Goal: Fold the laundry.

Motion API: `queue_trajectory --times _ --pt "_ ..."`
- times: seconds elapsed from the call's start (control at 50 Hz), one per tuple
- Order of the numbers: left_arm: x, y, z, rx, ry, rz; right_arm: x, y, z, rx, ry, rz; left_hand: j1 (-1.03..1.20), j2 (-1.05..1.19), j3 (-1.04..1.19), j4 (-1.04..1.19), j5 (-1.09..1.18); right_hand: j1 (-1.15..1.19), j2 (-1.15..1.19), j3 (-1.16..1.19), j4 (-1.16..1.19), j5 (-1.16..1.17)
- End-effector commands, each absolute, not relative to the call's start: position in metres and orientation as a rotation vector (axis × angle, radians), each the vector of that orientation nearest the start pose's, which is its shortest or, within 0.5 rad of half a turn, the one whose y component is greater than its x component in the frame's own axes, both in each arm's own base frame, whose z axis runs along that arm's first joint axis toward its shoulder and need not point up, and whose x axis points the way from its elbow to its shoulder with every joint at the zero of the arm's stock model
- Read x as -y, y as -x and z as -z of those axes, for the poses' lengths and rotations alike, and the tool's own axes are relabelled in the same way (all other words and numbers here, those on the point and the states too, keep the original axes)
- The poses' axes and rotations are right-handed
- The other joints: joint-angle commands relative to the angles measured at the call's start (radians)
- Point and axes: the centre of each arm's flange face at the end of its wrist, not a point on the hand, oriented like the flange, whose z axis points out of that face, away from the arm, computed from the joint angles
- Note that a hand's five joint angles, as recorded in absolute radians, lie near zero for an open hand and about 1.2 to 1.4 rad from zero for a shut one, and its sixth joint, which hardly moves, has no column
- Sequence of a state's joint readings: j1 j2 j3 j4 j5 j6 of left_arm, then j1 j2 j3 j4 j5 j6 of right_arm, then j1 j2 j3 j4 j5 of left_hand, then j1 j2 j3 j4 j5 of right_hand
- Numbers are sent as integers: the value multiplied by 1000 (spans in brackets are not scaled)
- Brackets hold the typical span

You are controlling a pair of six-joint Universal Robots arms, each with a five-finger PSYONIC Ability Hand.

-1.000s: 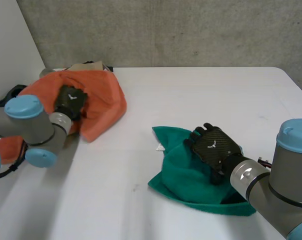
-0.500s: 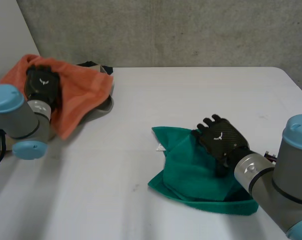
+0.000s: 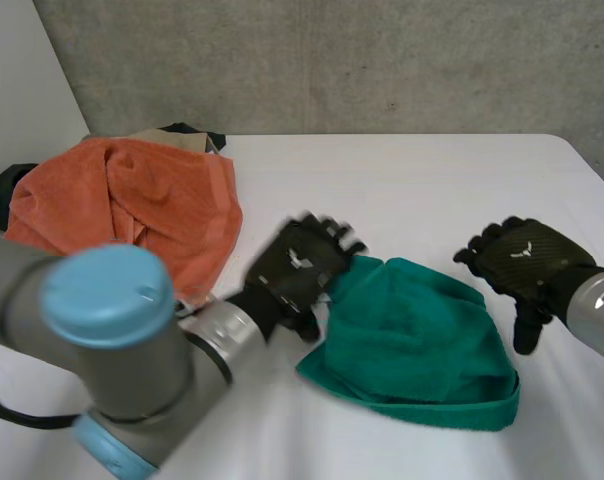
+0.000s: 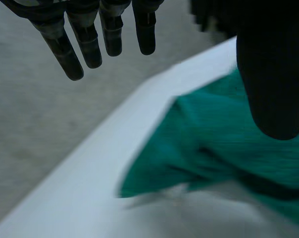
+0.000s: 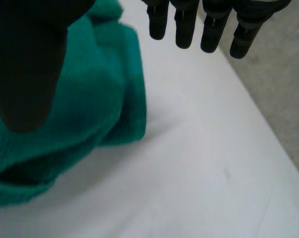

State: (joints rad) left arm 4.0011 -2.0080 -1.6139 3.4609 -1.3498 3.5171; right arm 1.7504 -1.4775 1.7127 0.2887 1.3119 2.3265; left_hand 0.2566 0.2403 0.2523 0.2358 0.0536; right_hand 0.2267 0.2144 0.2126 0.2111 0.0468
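Flanking green towel [image 3: 412, 335]; robot hands [image 3: 297, 265] [image 3: 524, 262] apparently open.

This looks like a robot test room, not a home. A plain white counter [image 3: 412, 185] stands against a bare grey concrete wall [image 3: 362, 60] on the far side. Two machine arms with grey joints and light-blue caps, the left arm [image 3: 112, 340] and the right arm [image 3: 600, 312], reach over the counter.
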Motion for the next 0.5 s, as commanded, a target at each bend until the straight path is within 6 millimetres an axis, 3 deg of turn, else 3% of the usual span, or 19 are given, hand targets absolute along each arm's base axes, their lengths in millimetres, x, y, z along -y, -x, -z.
queue_trajectory --times 0.02,0.06,0.12,0.14,0.16,0.2,0.24,0.26,0.3,0.36,0.38,0.4,0.42,0.44,0.46,0.48,0.5 --pt "179 375 -137 -2227 -1737 2098 236 -191 -199 -2324 1545 1500 -2 14 2 19 26 -52 -40 -38 -37 -47" --pt "182 378 -131 -2223 -1749 2076 240 -194 -182 -2307 1524 1435 42 58 46 63 70 -52 -40 -38 -37 -47" --pt "187 382 -119 -2190 -1788 2032 245 -197 -172 -2293 1491 1434 258 275 263 279 287 -28 -15 -13 -12 -22" --pt "188 384 -119 -2174 -1798 2027 249 -197 -167 -2296 1469 1446 381 398 386 402 410 80 93 94 96 86" --pt "190 385 -118 -2146 -1806 2026 252 -198 -165 -2297 1459 1456 638 655 643 659 667 151 163 165 167 156" --pt "193 388 -120 -2120 -1808 2041 257 -199 -164 -2295 1441 1475 883 900 888 904 912 345 357 359 360 350" --pt "201 390 -127 -2089 -1771 2078 263 -200 -161 -2288 1423 1500 1138 1155 1143 1159 1167 872 884 886 888 877" --pt "204 391 -131 -2077 -1749 2096 267 -200 -164 -2280 1417 1528 1140 1156 1144 1160 1168 1083 1096 1097 1099 1089" --pt "211 393 -141 -2048 -1686 2140 284 -202 -175 -2246 1367 1655 1140 1156 1144 1160 1168 1170 1182 1184 1185 1175" --pt "228 398 -170 -1962 -1510 2258 302 -203 -189 -2213 1259 1802 1140 1156 1144 1160 1168 1170 1182 1184 1185 1175" --pt "232 399 -181 -1928 -1454 2300 312 -204 -202 -2176 1186 1908 1140 1156 1144 1160 1168 1170 1182 1184 1185 1175" --pt "241 399 -211 -1845 -1323 2407 316 -204 -214 -2142 1153 1976 1140 1156 1144 1160 1168 1170 1182 1184 1185 1175" --pt "244 398 -224 -1809 -1271 2451 321 -206 -228 -2102 1117 2053 1140 1156 1144 1160 1168 1170 1182 1184 1185 1175" --pt "247 397 -240 -1762 -1209 2506 322 -207 -242 -2061 1086 2114 1140 1156 1144 1160 1168 1170 1182 1184 1185 1175" --pt "251 395 -256 -1711 -1149 2558 324 -208 -271 -1969 1018 2233 1140 1156 1144 1160 1168 1170 1182 1184 1185 1175" --pt "253 390 -280 -1631 -1070 2637 323 -208 -284 -1926 984 2284 1140 1156 1144 1160 1168 1170 1182 1184 1185 1175" --pt "254 387 -292 -1587 -1030 2675 323 -207 -295 -1891 952 2316 1140 1156 1144 1160 1168 1170 1182 1184 1185 1175"
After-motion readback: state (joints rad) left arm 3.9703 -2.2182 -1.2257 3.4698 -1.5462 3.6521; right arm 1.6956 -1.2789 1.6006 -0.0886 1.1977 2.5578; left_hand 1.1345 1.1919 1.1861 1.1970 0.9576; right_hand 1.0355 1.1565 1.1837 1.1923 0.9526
